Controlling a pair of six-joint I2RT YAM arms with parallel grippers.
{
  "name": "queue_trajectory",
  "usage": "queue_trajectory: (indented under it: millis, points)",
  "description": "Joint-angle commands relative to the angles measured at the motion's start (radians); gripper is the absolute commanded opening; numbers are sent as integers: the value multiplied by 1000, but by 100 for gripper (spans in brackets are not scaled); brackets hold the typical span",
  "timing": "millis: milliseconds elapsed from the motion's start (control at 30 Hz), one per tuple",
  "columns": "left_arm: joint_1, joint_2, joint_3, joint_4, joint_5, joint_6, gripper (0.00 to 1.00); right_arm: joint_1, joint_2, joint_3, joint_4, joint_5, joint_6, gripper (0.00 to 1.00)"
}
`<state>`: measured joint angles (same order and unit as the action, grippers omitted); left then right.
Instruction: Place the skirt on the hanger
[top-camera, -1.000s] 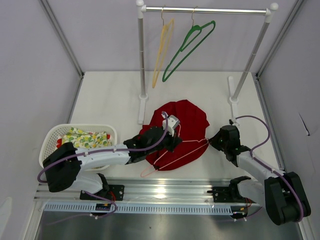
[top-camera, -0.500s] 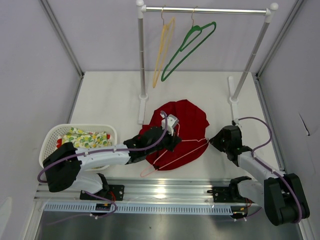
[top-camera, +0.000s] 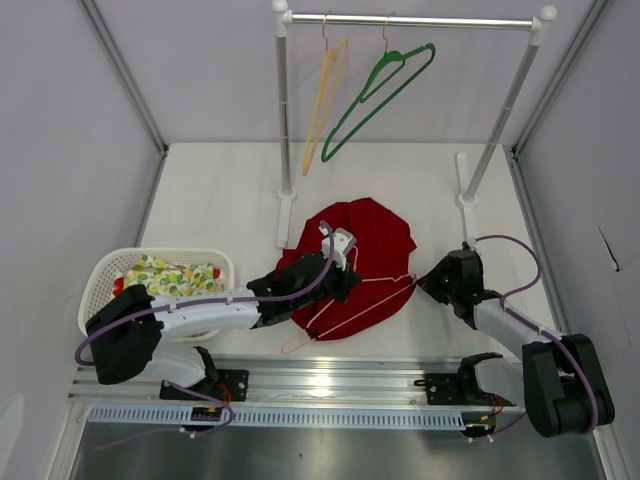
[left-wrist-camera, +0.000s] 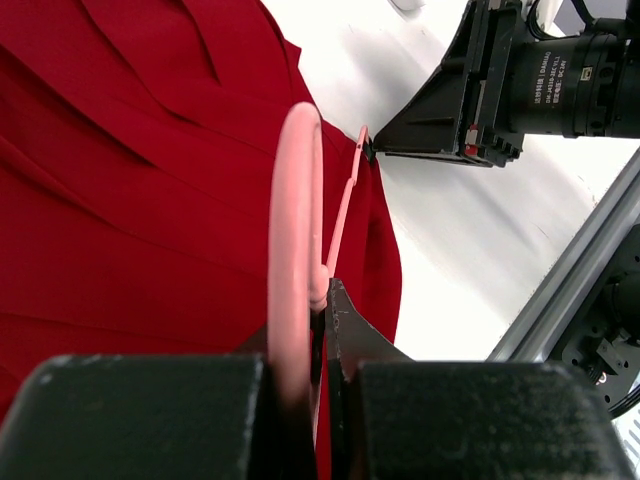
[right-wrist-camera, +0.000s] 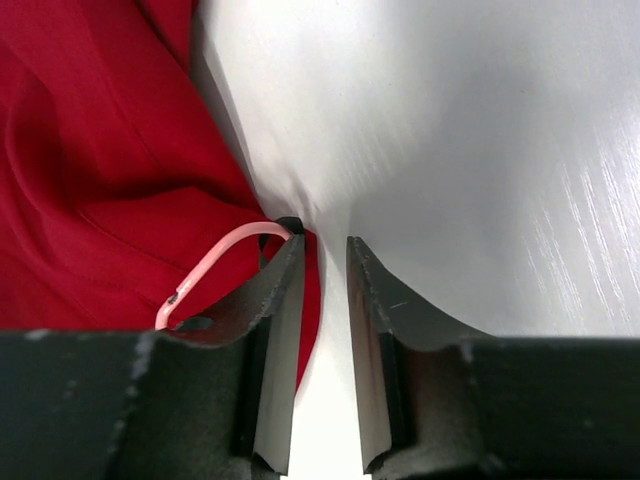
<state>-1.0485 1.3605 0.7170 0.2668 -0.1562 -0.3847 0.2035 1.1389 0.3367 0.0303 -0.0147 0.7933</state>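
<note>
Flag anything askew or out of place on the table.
The hanger lies tilted on top of the skirt, not inside it. One end sits beside a finger of the right hand, with nothing between the open jaws.

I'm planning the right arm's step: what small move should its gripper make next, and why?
Probably shift the right gripper sideways onto the edge of the skirt and close. Its jaws stand open over the table, with the fabric edge beside one finger, while the left gripper is shut on the hanger.

1 pink hanger (left-wrist-camera: 295, 220), 1 yel. hanger (top-camera: 321, 110), 1 grn hanger (top-camera: 377, 105), 1 skirt (top-camera: 385, 235), 1 basket (top-camera: 165, 252)
</note>
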Motion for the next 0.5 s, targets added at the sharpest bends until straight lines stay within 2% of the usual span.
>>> queue_trajectory:
  millis: [0,100,333,467]
  points:
    - [5,-3,13,-90,-52,21,0,-10,2,16,52,-18,15,25]
    - [5,-3,15,-95,-60,18,0,-16,-5,10,62,-22,20,22]
    - [5,-1,15,-95,-68,15,0,-41,10,30,36,-33,37,38]
    - [5,-3,15,-92,-65,15,0,-46,28,31,48,-34,44,40]
